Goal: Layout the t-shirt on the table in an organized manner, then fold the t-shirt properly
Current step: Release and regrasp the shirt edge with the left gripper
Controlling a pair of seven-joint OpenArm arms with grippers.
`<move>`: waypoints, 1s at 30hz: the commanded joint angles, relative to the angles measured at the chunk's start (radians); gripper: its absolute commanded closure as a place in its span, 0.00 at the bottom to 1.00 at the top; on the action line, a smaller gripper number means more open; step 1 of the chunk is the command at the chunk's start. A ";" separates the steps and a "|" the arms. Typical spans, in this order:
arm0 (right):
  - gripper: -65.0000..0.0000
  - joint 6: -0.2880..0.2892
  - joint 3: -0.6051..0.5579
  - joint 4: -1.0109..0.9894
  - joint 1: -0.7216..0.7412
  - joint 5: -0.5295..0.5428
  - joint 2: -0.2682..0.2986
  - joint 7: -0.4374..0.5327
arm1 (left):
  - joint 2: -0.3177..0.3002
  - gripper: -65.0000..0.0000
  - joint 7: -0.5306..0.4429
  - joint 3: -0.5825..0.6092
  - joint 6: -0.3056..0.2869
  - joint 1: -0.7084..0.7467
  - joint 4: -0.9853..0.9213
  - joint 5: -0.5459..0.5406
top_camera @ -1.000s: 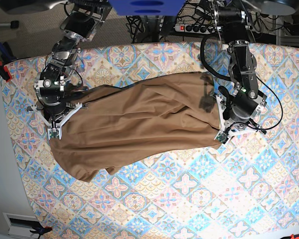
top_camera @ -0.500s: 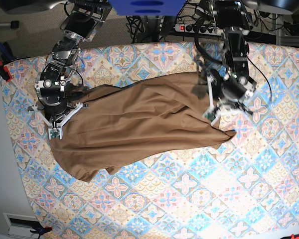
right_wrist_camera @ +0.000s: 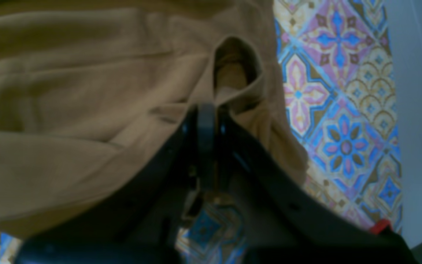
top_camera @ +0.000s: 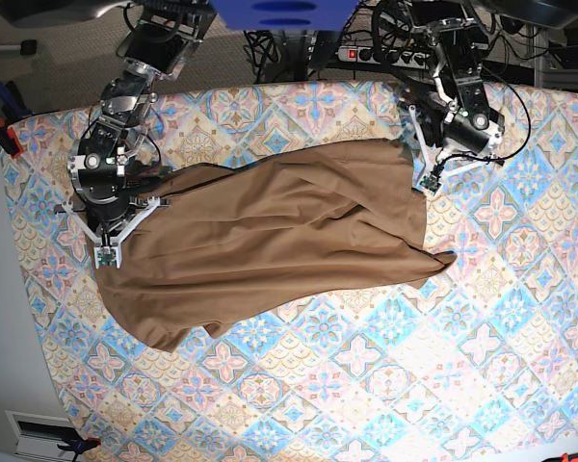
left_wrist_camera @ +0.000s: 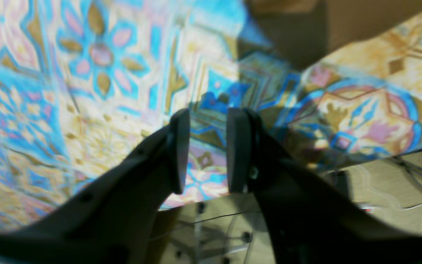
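Lying crumpled across the table [top_camera: 520, 385], the t-shirt [top_camera: 270, 241] runs its long axis side to side — one end pinched in the right gripper [right_wrist_camera: 207, 121]. The left gripper [left_wrist_camera: 203, 150], jaws parted and empty, hovers just beside the far-end edge, nearest to regrasp it.

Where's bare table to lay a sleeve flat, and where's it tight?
Free: the wide strip of table between the t-shirt and the near edge, and the stretch beyond its pointed corner. Tight: the far edge, where the left gripper hangs open, and the end where the right gripper pinches cloth.
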 commanded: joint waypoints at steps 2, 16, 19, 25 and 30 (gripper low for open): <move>1.00 -0.004 -0.008 0.017 0.014 0.006 0.004 0.022 | 0.004 0.73 -0.010 0.008 0.002 -0.017 0.018 -0.110; 1.00 -0.004 -0.131 0.018 -0.032 0.004 0.038 0.021 | -0.062 0.42 -0.010 0.008 0.002 -0.049 0.019 -0.763; 1.00 -0.004 -0.133 0.018 -0.044 0.004 0.038 0.021 | -0.083 0.42 -0.010 -0.005 0.002 -0.056 0.018 -0.880; 1.00 -0.004 -0.131 0.018 -0.044 0.004 0.038 0.021 | -0.093 0.42 -0.010 -0.134 0.002 -0.036 0.013 -0.923; 1.00 -0.004 -0.131 0.018 -0.044 0.004 0.038 0.021 | -0.089 0.49 -0.010 -0.265 0.002 0.029 -0.022 -0.921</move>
